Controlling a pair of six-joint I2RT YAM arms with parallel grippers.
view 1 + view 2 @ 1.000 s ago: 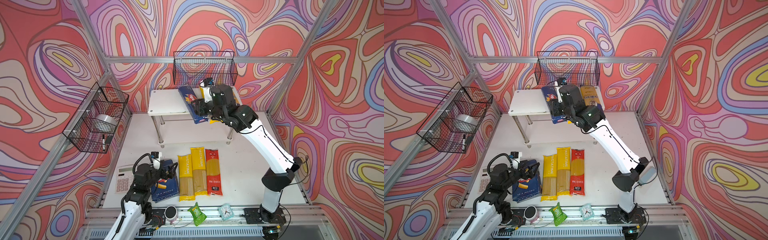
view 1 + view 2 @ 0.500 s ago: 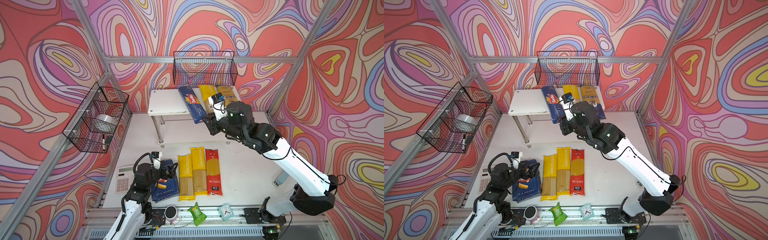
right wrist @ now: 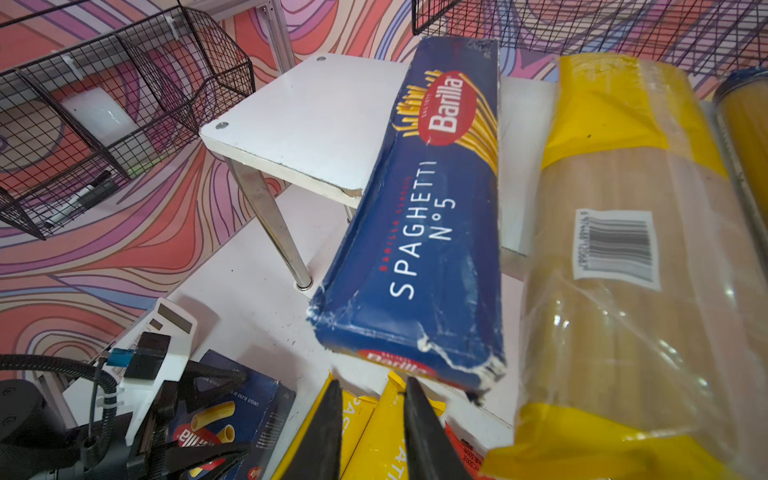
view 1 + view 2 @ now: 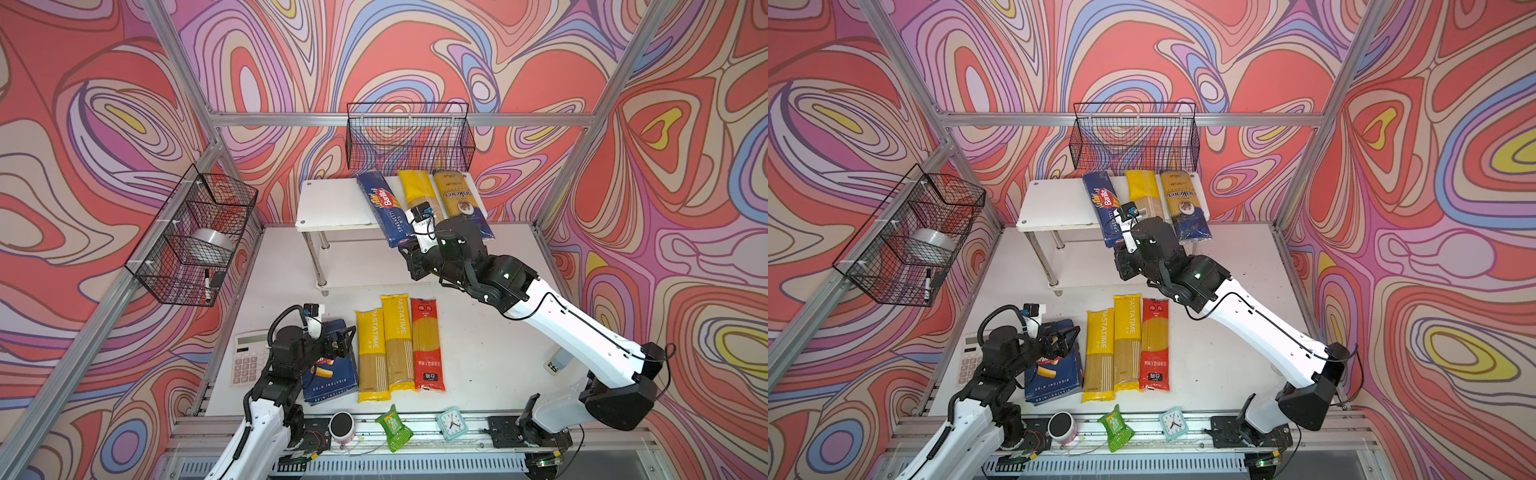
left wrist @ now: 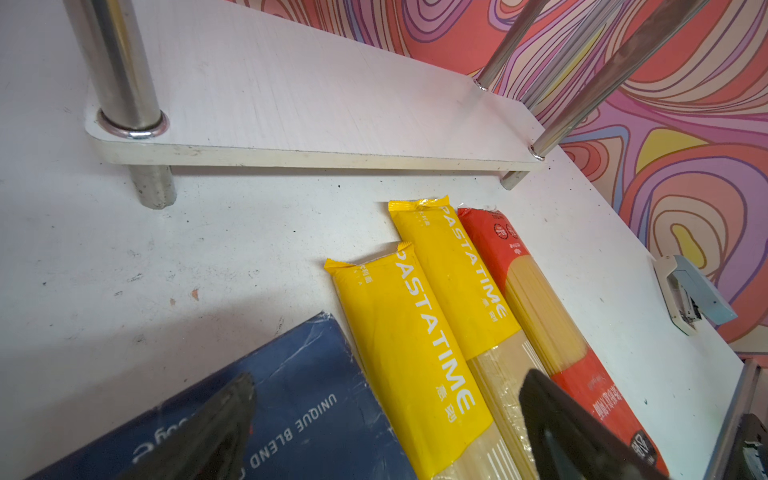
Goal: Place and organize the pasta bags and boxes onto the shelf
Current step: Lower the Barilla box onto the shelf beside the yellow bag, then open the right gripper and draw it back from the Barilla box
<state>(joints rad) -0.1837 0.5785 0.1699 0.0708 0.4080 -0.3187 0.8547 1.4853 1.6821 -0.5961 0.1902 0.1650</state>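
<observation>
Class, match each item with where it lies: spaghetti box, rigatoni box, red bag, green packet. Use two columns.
Items: 1 spaghetti box; 2 rigatoni box; 3 red bag; 4 green packet.
Places: A front rail; B shelf top, overhanging its front edge; C table, between calculator and yellow bags; D table, right of the yellow bags.
Pairs: 1-B; 2-C; 3-D; 4-A.

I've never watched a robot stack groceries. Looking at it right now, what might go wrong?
1. The spaghetti box lies askew on the shelf, with its near end hanging past the front edge. The right gripper is close to that end and might knock the box off.
2. The left gripper hovers open over the rigatoni box, right beside a yellow bag. A grab may shove that bag out of line.
</observation>
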